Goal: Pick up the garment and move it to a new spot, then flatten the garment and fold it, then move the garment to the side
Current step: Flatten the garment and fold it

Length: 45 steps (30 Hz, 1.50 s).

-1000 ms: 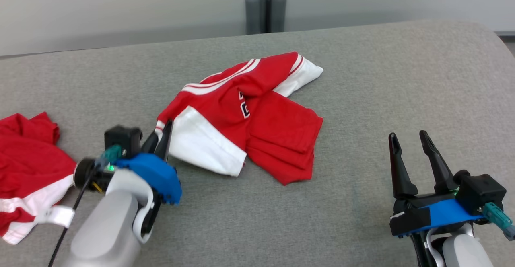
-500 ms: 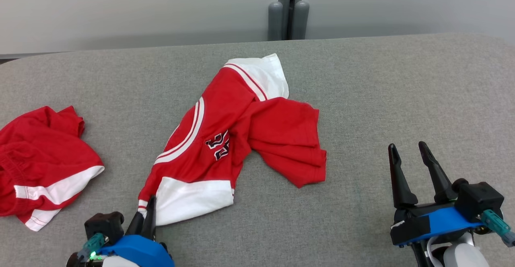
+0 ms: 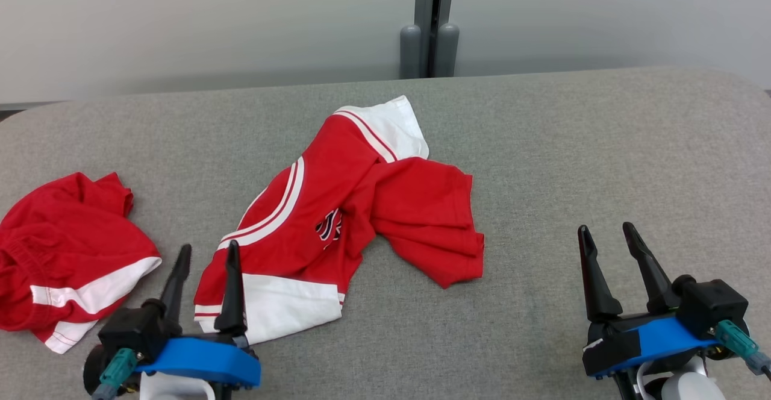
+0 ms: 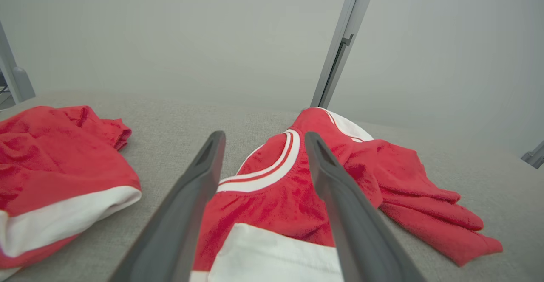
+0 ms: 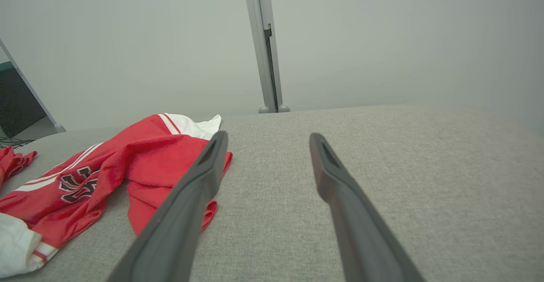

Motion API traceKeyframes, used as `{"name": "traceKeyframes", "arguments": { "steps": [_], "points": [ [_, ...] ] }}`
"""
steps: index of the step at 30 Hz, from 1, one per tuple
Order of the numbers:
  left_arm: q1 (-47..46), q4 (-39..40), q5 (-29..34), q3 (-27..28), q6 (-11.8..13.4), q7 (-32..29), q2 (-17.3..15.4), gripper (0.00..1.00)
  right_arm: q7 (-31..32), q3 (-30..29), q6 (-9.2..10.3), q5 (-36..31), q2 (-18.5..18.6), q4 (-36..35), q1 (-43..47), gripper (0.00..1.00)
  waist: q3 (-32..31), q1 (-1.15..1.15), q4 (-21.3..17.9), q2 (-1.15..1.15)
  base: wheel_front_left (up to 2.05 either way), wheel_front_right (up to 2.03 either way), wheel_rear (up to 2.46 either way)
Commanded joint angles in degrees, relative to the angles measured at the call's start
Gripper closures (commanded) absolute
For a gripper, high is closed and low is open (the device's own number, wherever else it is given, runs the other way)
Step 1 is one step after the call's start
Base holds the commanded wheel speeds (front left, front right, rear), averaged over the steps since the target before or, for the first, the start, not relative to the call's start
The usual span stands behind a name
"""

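Note:
The garment (image 3: 361,207) is a red shirt with white sleeves and stripes, lying crumpled in the middle of the grey table (image 3: 602,147). My left gripper (image 3: 208,246) stands open at the lower left, just off the garment's near white corner, holding nothing. In the left wrist view the garment (image 4: 263,197) lies on the table beneath and beyond the spread left gripper (image 4: 264,135). My right gripper (image 3: 605,228) is open at the lower right, apart from the cloth. The right wrist view shows the right gripper (image 5: 267,134) over bare table, the garment (image 5: 106,167) to its left.
A second red and white garment (image 3: 66,249) lies bunched at the table's left edge, also in the left wrist view (image 4: 55,163). A grey post (image 3: 429,26) stands against the pale wall behind the table. Bare table surface spreads to the right of the shirt.
My left gripper dragged the garment's white corner toward the near edge, then opened and let it go. The head camera shifted. The right gripper stayed open and still.

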State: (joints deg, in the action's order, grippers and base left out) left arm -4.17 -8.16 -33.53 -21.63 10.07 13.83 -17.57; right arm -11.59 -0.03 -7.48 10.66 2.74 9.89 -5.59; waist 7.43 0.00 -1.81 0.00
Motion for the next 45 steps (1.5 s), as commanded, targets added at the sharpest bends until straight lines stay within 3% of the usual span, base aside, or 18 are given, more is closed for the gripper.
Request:
{"name": "traceKeyframes", "arguments": {
  "steps": [1,15,28,38,45],
  "points": [
    [-1.1,0.7,1.3,0.7,0.2,0.7,-0.3,0.0,0.0,-0.1,-0.03,0.1,0.3,0.1,0.9,0.0,-0.7,0.0,-0.3,0.0,0.0,0.0,0.0],
    [1.7,2.1,6.9,6.2,1.4,1.4,-0.7,0.0,0.9,-1.0,-0.03,-0.5,0.3,-0.4,3.6,0.0,-4.4,0.0,-1.0,0.0,0.0,0.0,0.0],
    [5.3,1.2,9.7,12.5,-1.5,1.4,0.5,0.0,1.9,-1.8,-0.03,-0.8,0.3,-1.6,5.8,0.0,-5.1,0.0,-0.5,0.0,0.0,0.0,0.0],
    [5.3,-0.2,12.2,13.6,-3.3,1.4,2.5,0.0,2.7,-1.7,-0.03,-1.1,0.3,-1.7,5.1,0.0,-5.2,0.0,0.8,0.0,0.0,0.0,0.0],
    [3.6,-0.7,13.5,13.9,-4.5,1.4,3.8,0.0,3.9,1.5,-0.03,-3.0,0.3,-0.7,0.2,0.0,-4.1,0.0,2.4,0.0,0.0,0.0,0.0]
  ]
}}
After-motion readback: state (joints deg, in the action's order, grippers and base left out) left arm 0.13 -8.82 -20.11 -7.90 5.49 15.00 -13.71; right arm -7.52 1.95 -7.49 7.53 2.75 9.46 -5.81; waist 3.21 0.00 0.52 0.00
